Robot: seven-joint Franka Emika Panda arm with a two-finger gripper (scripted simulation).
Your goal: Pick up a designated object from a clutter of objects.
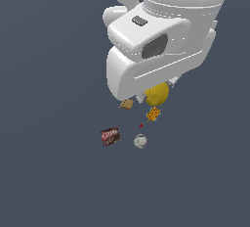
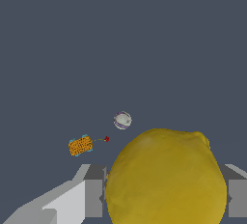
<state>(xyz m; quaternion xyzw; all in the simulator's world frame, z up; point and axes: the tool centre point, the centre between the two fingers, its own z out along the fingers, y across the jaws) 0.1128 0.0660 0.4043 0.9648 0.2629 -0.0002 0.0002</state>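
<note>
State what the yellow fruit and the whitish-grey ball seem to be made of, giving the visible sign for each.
Yellow fruit: looks like lemon rind, matte and faintly mottled, with a nub at one end. Whitish-grey ball: seemingly hard and smooth, perhaps plastic or stitched leather; faint curved markings, too small to settle.

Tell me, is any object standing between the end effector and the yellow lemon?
No, nothing visible does. In the wrist view the lemon sits directly between the end effector fingers. The orange patterned piece and whitish-grey ball lie apart from it.
</note>
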